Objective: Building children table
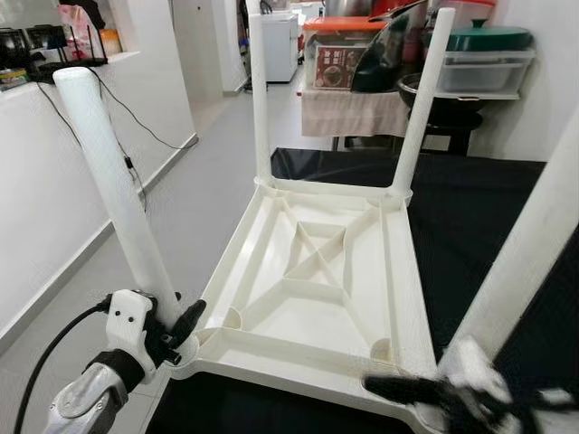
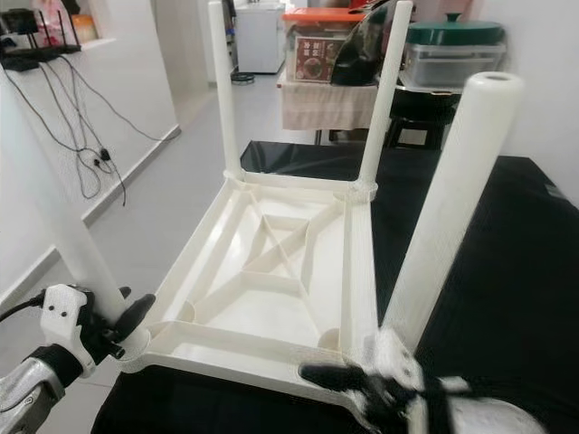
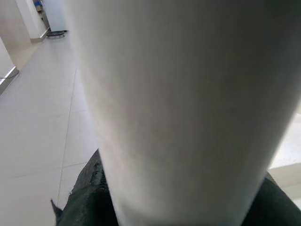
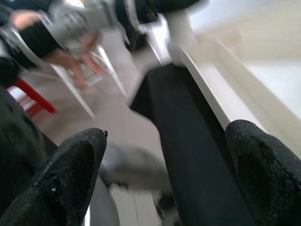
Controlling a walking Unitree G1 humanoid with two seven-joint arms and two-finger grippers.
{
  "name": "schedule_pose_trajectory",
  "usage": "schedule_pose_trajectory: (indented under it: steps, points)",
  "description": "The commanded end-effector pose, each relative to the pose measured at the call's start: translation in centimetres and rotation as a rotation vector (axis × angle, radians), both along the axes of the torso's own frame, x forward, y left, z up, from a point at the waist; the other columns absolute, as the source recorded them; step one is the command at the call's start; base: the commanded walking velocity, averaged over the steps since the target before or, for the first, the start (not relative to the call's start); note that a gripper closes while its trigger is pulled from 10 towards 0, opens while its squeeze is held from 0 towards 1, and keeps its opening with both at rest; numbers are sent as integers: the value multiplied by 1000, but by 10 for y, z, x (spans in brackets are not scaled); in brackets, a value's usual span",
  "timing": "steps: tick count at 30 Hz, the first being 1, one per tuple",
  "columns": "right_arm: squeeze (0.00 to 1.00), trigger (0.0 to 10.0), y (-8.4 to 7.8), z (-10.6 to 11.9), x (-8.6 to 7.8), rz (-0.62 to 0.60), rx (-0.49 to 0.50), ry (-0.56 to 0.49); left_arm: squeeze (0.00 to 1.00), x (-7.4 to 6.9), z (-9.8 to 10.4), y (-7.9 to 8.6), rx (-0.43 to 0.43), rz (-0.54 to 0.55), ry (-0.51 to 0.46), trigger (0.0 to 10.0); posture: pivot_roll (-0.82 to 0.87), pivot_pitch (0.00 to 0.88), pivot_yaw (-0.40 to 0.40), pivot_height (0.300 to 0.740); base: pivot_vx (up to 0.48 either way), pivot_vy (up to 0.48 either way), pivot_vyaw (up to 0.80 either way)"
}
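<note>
1. Grip is applied by the left gripper at the lower left of the left eye view: its black fingers are pinched on the base of the near-left leg, just above the corner socket. In the left wrist view the white tube is seen pressed close to the camera.

2. The right gripper is seen blurred at the bottom right of the right eye view, beside the foot of the near-right leg. In the right wrist view its fingertips are spread apart, with nothing held between them; the table's rim lies just ahead of them.

3. The children table lies upside down in the middle of the frame on a black cloth, its ribbed underside facing up. Two far legs stand upright in their sockets toward the top of the frame.

4. The parts are judged to be moulded plastic: light, stiff and hollow, with a smooth surface that may slip under the pads. A hold low on a leg, near its socket, is judged best, since a high hold would lever the light top around.

5. The near-left leg leans away from the top, so seating is judged unfinished; straight downward pressure is likely called for.
</note>
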State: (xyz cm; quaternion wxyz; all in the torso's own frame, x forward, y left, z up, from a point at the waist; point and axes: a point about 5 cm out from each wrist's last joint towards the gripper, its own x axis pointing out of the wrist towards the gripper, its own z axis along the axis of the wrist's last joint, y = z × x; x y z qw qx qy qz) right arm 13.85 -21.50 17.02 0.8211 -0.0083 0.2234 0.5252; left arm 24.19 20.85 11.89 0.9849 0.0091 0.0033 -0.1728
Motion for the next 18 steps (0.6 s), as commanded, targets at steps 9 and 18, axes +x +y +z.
schedule_pose_trajectory:
  steps: [9,18]
  points:
    - [0,10000,-63,44,-15,-145,-225,-83,0,3,-6,5,16,-4,31,0,-119,0,26,740,0,0,0]
    - [0,10000,-59,107,16,-236,7,-442,0,6,-2,6,20,-17,12,0,-105,0,30,740,0,0,0]
